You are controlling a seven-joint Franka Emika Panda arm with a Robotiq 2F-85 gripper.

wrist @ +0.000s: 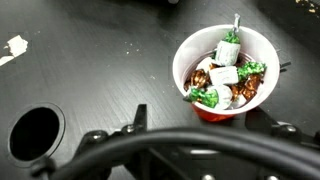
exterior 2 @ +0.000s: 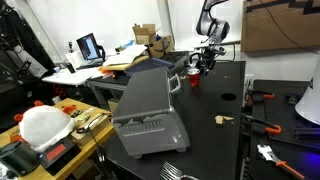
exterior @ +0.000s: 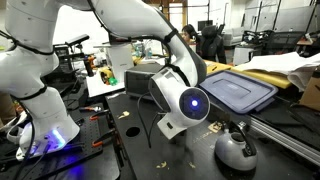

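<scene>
A red cup (wrist: pixel 222 65) with a white inside stands on the black table (wrist: pixel 90 70), filled with several candies in green, white and brown wrappers. In the wrist view my gripper (wrist: pixel 205 114) is open, and the cup stands ahead of its fingers. A black cable arcs across the bottom of that view. In an exterior view the gripper (exterior 2: pixel 205 62) hangs at the far end of the table just above the red cup (exterior 2: pixel 194 79). My wrist (exterior: pixel 190 100), lit blue, hides the jaws and the cup in an exterior view.
A round hole (wrist: pixel 37 135) opens in the tabletop left of the gripper, and a white scrap (wrist: pixel 12 45) lies further off. A grey toaster oven (exterior 2: pixel 148 110) stands beside the cup. A small object (exterior 2: pixel 222 119) and red-handled tools (exterior 2: pixel 262 97) lie on the table.
</scene>
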